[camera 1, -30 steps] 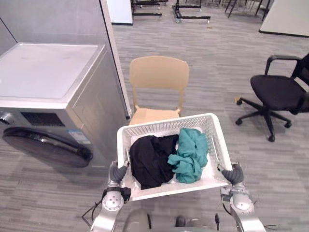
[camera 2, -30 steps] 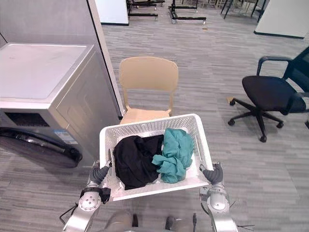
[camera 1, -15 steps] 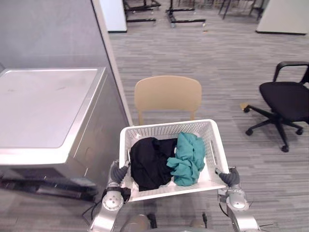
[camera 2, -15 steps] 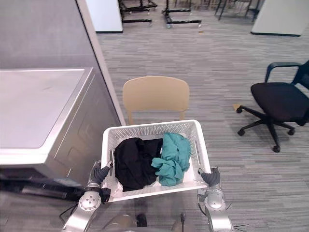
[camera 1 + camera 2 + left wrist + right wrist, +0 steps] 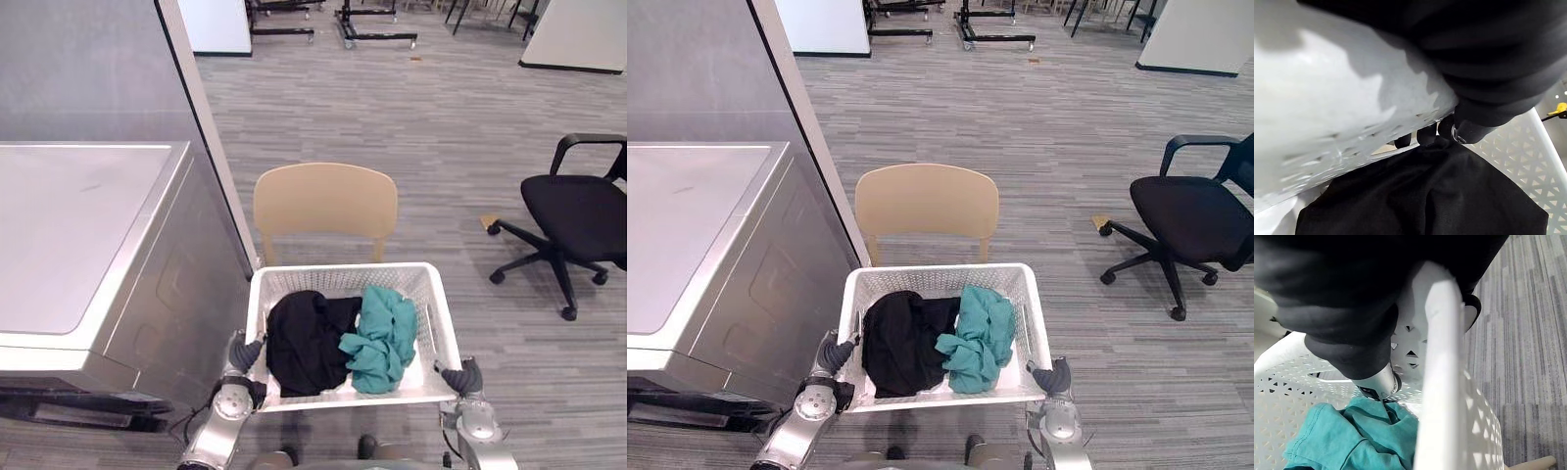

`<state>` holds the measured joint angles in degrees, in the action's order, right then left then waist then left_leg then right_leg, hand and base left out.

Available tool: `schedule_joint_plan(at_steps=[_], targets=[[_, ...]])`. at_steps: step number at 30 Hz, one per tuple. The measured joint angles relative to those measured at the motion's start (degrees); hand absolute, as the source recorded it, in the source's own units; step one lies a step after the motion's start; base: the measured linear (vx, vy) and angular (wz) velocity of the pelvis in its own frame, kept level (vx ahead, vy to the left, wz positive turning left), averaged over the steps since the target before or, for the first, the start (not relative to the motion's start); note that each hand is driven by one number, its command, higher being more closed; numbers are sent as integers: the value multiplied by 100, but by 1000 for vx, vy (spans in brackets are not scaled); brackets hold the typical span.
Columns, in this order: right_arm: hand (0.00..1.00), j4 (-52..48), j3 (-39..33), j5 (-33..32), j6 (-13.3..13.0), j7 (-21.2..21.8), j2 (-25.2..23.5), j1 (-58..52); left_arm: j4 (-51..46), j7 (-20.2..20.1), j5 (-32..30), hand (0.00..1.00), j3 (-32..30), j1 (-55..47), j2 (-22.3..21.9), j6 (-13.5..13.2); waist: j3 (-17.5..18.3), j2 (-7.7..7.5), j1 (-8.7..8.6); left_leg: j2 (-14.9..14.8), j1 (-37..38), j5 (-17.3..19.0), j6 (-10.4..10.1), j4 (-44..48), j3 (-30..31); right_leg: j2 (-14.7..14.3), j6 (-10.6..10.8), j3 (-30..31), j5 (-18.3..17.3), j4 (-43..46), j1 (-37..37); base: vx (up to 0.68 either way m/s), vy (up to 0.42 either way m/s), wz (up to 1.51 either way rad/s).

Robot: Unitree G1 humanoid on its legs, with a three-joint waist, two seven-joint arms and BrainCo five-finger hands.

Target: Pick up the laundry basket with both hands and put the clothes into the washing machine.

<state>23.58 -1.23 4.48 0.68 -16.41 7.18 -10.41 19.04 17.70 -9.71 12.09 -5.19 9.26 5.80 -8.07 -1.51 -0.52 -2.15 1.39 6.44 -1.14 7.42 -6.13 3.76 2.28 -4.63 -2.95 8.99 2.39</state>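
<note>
Laundry basket (image 5: 343, 278): carried low at centre, level, spanning 9 to 3 between both hands.
Clothes: black garment (image 5: 304, 338) toward 9, teal garment (image 5: 382, 333) toward 3, touching, both inside.
Left hand (image 5: 243, 354): clamped on the 9 o'clock rim, fingertips (image 5: 1425, 134) hooked over it.
Right hand (image 5: 462, 377): clamped on the 3 o'clock rim, thumb (image 5: 1378, 382) inside the wall.
Washing machine (image 5: 88, 235): at 9 o'clock, just beside; front low at 8, door opening not made out.
Coming move, as judged: set the basket down on the beige chair, both hands letting go.
Beige chair (image 5: 325, 201): at 12, close behind.
</note>
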Motion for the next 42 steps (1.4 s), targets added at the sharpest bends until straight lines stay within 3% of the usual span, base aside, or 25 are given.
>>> schedule_joint_plan(at_steps=[4, 7, 15, 16, 17, 23, 28, 33, 36, 39, 42], targets=[[100, 516, 20, -249, 0, -83, 24, 1243, 518, 161, 54, 100, -137, 1438, 186, -1, -941, -181, 25, 21, -1064, 18, 25, 832, 66, 51, -12, -7, 49, 597, 923, -213, -15, 7], [100, 893, 235, -458, 1, -235, 137, 2193, 904, 305, 259, 100, -331, 2353, 345, -2, -1570, -187, 89, -4, -1715, 32, 41, 1298, 93, 58, -29, 10, 124, 937, 1522, -299, 2, 1], [100, 1309, 419, -527, 47, -497, -40, 3167, 1525, 487, 429, 100, -948, 3115, 389, -5, -1847, -176, 162, -283, -3085, 232, 33, 2323, 138, -9, -57, -37, 109, 1622, 2708, -174, -14, -1], [100, 1306, 417, -558, 47, -518, -59, 3213, 1525, 486, 429, 0, -1003, 3164, 387, -5, -1860, -177, 164, -309, -3174, 256, 29, 2400, 140, -30, -58, -43, 109, 1649, 2779, -130, -9, -15], [0, 1260, 407, -623, 51, -605, -83, 3296, 1524, 489, 431, 0, -1100, 3299, 365, -5, -1956, -164, 171, -369, -3277, 312, 22, 2534, 142, -72, -63, -46, 106, 1683, 2839, -134, 1, -15], [0, 668, 148, -875, 87, -770, -219, 3297, 1330, 684, 539, 0, -1602, 3796, 128, -85, -2114, -149, 233, -520, -3526, 381, 35, 2782, 147, -86, -124, -234, 109, 1743, 2999, -65, -4, -8], [0, 179, 120, -904, 83, -935, -375, 3148, 1004, 887, 764, 0, -1905, 3797, -73, -391, -2121, -148, 268, -604, -3512, 432, -33, 2893, 157, -131, -180, -283, 70, 1894, 3004, 18, -46, -3], [0, -495, 48, -901, -44, -952, -732, 2985, 838, 989, 803, 0, -1957, 3734, -281, -393, -2121, -147, 300, -673, -3451, 451, -57, 2946, 134, -169, -236, -282, 21, 2014, 2994, 39, -50, -3], [0, -830, -115, -901, -47, -907, -797, 2761, 270, 981, 825, 0, -1949, 3425, -405, -490, -2122, -146, 320, -676, -3400, 472, -74, 2963, 133, -161, -274, -299, -56, 2119, 2975, 24, -27, 3], [0, -1380, -146, -965, -309, -696, -765, 2345, -361, 976, 1225, 0, -2066, 2833, -595, -841, -2124, -142, 309, -675, -3242, 515, -104, 2972, 133, -144, -302, -303, -190, 2241, 2877, 21, -30, 2], [0, -1718, -362, -961, -506, -685, -676, 2097, -893, 978, 1316, 0, -2166, 2310, -689, -987, -2126, -133, 321, -683, -3101, 582, -130, 2945, 146, -140, -330, -352, -353, 2300, 2751, 14, -50, 8]])
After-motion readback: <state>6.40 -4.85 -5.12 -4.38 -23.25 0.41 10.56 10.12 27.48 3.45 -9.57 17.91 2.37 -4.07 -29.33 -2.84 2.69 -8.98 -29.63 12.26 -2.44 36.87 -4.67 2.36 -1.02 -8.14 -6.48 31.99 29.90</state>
